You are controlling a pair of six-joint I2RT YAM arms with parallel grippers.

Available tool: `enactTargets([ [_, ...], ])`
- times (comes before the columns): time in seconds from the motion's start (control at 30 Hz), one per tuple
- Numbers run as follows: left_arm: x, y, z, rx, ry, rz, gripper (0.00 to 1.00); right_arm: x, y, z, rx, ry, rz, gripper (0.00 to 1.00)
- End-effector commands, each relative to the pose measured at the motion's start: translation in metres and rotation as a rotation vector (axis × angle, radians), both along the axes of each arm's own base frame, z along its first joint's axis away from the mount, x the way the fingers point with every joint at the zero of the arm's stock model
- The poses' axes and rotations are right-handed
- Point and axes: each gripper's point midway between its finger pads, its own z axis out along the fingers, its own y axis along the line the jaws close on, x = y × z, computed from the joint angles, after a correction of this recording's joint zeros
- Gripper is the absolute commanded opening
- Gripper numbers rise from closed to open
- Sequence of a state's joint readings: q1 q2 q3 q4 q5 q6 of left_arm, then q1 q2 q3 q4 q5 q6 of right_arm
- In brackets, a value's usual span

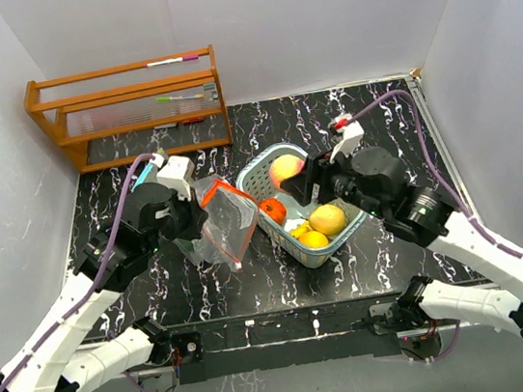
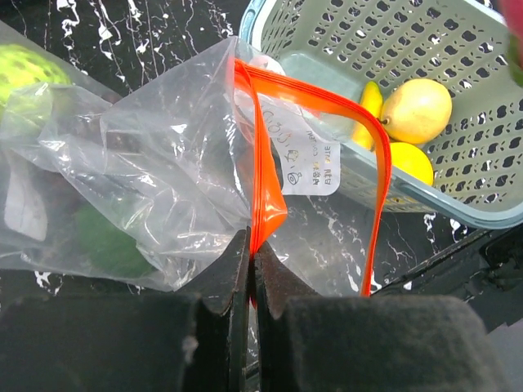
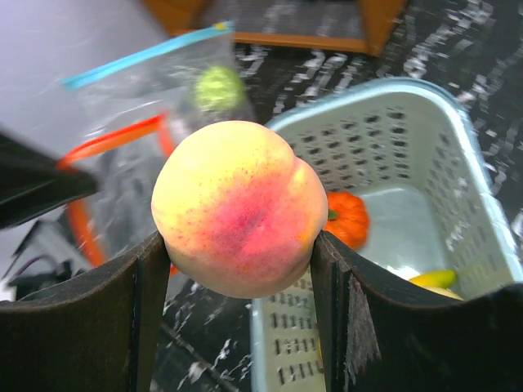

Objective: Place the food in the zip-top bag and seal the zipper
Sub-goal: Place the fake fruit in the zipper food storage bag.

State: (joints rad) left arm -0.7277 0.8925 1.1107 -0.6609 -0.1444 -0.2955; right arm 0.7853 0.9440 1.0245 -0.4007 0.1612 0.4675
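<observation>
Transferring food one piece at a time, with sealing not yet begun. Carrying the peach (image 3: 241,204) in the right pincer (image 3: 237,249), pads pressed against both flanks, lifted clear above the end of the pale teal basket (image 3: 384,151) nearest the bag. Holding the zip-top bag (image 2: 163,147) by its mouth with the left pincer (image 2: 249,245), pressed together on one lip of the orange zipper (image 2: 260,155), with the other lip bowed away toward the basket and the mouth open. Counting two green pieces already inside: a yellow-green ball (image 2: 24,69) deep in the bag and a darker green one (image 2: 106,241) low against the black marbled desk (image 2: 163,24). Leaving in the basket a lemon (image 2: 417,110), more yellow fruit beside it, and an orange pumpkin-shaped toy (image 3: 347,220).

Judging the loading part done, with several pieces to go before the zipper. Next, by the look of it: swing the peach sideways toward the left arm, centre it over the gap between the two orange lips, lower it in, then spread the pads. Mind the fit: a wide peach against a narrow, slack mouth, hence likely to catch the free lip or fold it shut unless brought in from above and slowly. Keep the left grip firm on its lip meanwhile.
</observation>
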Motion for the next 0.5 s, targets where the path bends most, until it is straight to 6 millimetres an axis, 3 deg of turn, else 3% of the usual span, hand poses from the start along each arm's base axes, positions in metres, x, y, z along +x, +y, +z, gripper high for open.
enactTargets([
  [0.0, 0.008, -0.010, 0.005, -0.033, -0.020, -0.014, 0.00, -0.044, 0.031, 0.048, 0.099, -0.142, 0.331, 0.19],
  [0.1, 0.010, -0.015, 0.005, -0.040, -0.015, -0.023, 0.00, -0.073, 0.050, 0.054, 0.155, -0.172, 0.534, 0.19],
  [0.2, 0.011, -0.019, 0.006, -0.049, -0.010, -0.031, 0.00, -0.085, 0.068, 0.052, 0.209, -0.176, 0.639, 0.19],
  [0.47, 0.006, -0.016, 0.017, -0.073, -0.024, -0.031, 0.00, -0.059, 0.103, 0.031, 0.241, -0.152, 0.603, 0.19],
])
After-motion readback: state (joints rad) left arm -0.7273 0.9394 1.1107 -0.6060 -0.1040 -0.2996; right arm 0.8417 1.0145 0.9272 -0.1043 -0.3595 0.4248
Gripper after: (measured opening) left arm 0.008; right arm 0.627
